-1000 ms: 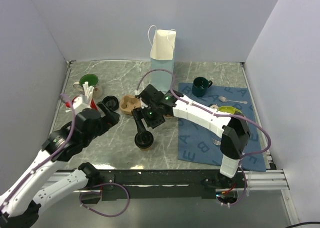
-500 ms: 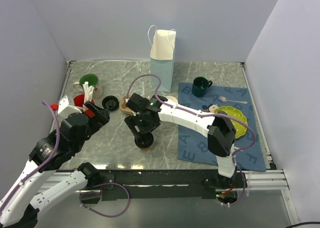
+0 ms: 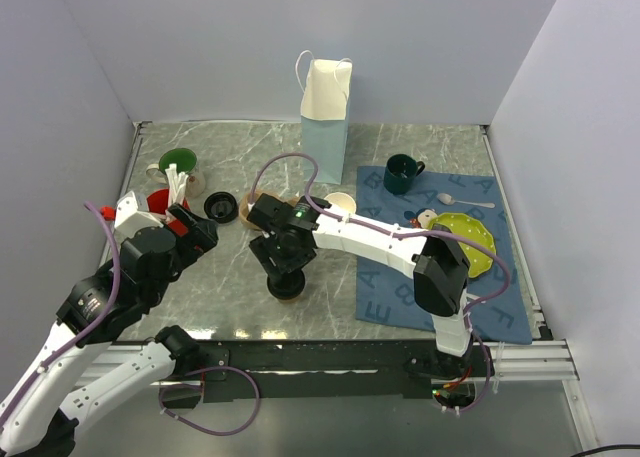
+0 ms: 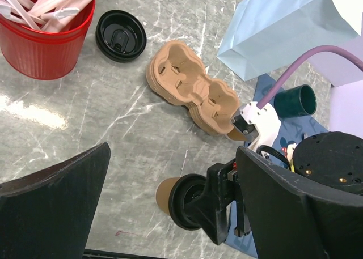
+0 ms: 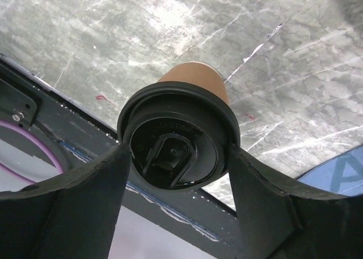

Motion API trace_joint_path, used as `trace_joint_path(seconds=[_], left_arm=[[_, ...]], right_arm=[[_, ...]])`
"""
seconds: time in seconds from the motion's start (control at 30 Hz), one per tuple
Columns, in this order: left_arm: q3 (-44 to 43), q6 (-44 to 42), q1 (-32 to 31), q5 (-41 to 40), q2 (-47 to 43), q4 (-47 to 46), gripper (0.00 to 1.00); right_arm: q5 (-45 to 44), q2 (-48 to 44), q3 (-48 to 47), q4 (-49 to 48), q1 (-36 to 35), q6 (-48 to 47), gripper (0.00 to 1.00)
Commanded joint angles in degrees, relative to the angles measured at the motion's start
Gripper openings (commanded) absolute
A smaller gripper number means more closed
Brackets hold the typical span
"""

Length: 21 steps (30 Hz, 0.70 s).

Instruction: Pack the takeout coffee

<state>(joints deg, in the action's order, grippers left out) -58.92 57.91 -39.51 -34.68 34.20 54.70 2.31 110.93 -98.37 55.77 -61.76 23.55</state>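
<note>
Marble table (image 3: 230,282) | coffee (image 5: 193,80): lidded, upright, between right gripper (image 5: 178,148) fingers | these flank lid; clamped or not, cannot tell | left gripper (image 4: 173,151): spread wide, empty | carrier (image 4: 187,89), bag (image 3: 325,127): beyond fingers | packing seemingly unstarted; lift, placement remain.

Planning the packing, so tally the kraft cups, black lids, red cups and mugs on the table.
Kraft paper cups: 2 (lidded cup, open cup)
Black lids: 2 (fitted lid, loose lid)
Red cup: 1
Green mugs: 2
Total: 7
</note>
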Motion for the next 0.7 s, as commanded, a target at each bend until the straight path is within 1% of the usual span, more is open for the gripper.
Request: trace_joint_path(seconds=[0.0,0.03,0.1,0.33,0.47,0.6,0.67], left_arm=[[-0.94,-1.75,0.13,-2.06,-0.27,-1.87,0.99],[-0.94,-2.18,0.13,-2.06,-0.36,-2.14,0.99],[-1.2,-2.45,0.13,-2.33,-0.18,-2.23,0.99],[-1.55,-3.5,0.13,-2.5,0.43,-2.93,0.99],[-1.2,-3.86,0.13,-2.33,0.52,-3.72,1.0],[-1.11,-4.38,0.13,-2.24,1.13,-4.42,0.99],[-1.2,-4.47,0.13,-2.24,1.58,-4.69,1.0]], right_arm=[[-2.13,0.34,-1.13,1.01,-0.21,1.15,0.72],[-3.87,-0.19,-0.78,1.18,0.05,1.15,0.72],[-4.15,-0.8,0.71,1.19,1.1,1.5,0.69],[-5.29,-5.11,7.21,0.39,5.58,2.03,0.68],[-5.03,-6.96,8.98,-0.4,7.17,1.85,0.68],[-6.52,-7.22,9.07,1.36,8.58,1.94,0.68],[-7.22,-7.75,10.65,1.01,10.07,2.11,0.67]])
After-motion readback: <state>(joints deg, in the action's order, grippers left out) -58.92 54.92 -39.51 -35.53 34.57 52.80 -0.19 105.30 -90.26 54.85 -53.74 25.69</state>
